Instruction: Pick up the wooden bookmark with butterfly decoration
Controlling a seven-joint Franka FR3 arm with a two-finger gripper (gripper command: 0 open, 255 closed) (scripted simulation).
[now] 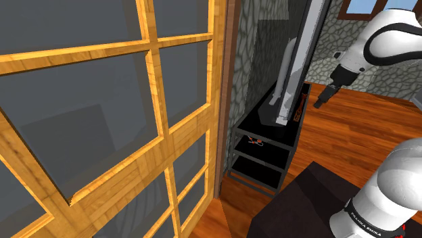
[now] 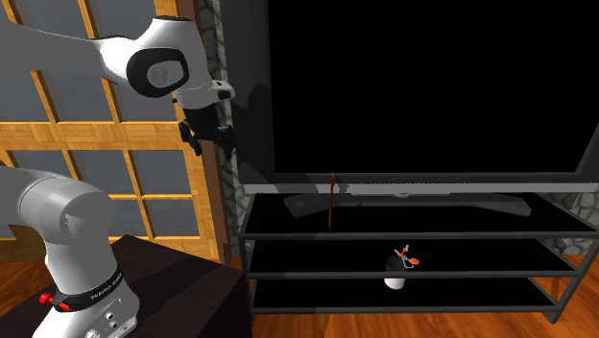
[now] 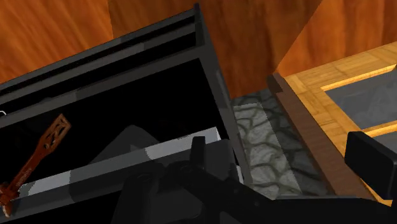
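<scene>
The second exterior view looks straight at a black rack (image 2: 278,233) carrying a large TV (image 2: 422,86). The bookmark (image 2: 331,200) shows there as a thin brown strip standing on end on the rack's upper level, just in front of the TV's grey foot (image 2: 422,203). One level down sits a white cup (image 2: 394,278) with something orange-red on top. The gripper (image 2: 209,137) hangs from the white arm (image 2: 77,43) up at that view's left, well apart from the bookmark and higher than it, holding nothing. The shoulder view sees the TV edge-on past a wooden lattice door (image 1: 101,54), with the gripper (image 1: 326,94) above the wood floor beyond the rack. The wrist view gives the bookmark (image 3: 38,156) its shape: a flat reddish-brown slat with a pierced, latticed end, set against the rack's black inside, off to the side of the gripper's line. That view also takes in a strip of stone wall (image 3: 261,140) and floor (image 3: 63,32). One black finger (image 3: 372,162) stands far out from the middle, so the fingers are spread apart.
</scene>
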